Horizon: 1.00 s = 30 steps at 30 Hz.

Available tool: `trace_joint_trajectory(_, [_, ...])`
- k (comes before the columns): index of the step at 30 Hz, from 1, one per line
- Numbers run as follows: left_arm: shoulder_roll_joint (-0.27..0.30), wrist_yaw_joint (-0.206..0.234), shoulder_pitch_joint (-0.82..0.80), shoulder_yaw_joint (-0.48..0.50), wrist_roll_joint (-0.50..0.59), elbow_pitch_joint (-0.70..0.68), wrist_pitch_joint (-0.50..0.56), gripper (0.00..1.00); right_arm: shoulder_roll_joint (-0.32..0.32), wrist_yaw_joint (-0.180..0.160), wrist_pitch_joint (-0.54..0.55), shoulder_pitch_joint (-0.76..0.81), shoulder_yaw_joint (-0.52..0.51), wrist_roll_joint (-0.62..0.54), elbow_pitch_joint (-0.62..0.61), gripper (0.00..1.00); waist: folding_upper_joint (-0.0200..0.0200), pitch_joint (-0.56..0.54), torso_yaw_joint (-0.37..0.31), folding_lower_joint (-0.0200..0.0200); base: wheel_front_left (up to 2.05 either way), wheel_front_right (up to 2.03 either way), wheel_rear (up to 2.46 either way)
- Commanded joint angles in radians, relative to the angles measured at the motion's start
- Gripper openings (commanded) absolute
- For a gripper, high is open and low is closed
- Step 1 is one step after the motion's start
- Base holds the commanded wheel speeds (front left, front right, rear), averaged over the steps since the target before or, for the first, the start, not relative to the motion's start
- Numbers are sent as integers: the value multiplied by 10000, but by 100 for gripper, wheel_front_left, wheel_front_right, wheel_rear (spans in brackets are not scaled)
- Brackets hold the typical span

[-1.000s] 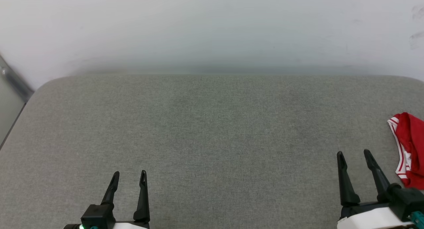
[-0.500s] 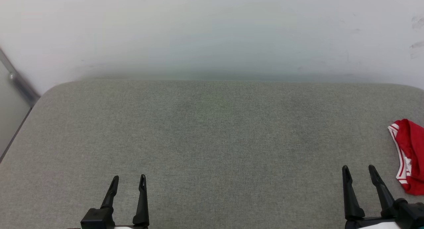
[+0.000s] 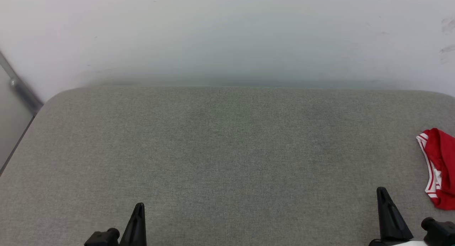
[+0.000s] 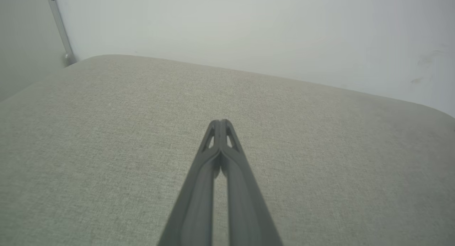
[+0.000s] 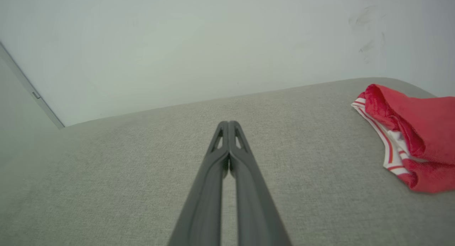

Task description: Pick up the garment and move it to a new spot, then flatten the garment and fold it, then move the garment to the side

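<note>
The garment (image 5: 419, 139) is seen to be bright red, edged with a white band on which thin red stripes are carried. The worktop (image 3: 227, 150) beneath the garment is covered in pale grey-green cloth with a fine, flecked weave and no print. The wall (image 3: 227, 36) behind the garment is painted off-white, faintly tinged with grey-green, and a few dark smudges (image 3: 446, 48) are marked on it above the garment. The right claw (image 3: 382, 191), nearest the garment, is coloured matt black, as is the left claw (image 3: 139, 205), farther from the garment. In the wrist views both are rendered dark grey. A dull grey metal strip (image 3: 19, 91) is set at the wall's edge farthest from the garment.
</note>
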Motion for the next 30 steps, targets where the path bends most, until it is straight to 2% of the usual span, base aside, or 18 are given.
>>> trace_joint_trajectory(1, [37, -65, -290, 71, -582, -107, 100, 0, -27, 0, 104, -226, -16, 563, -75, 0, 0, 7, -11, 0, 0, 0, 0])
trace_joint_trajectory(30, [159, -522, -1178, 474, -5428, 399, 1170, 0, -100, -1, 1229, -1087, -86, 5197, 506, 0, 0, 101, -164, 0, 0, 0, 0])
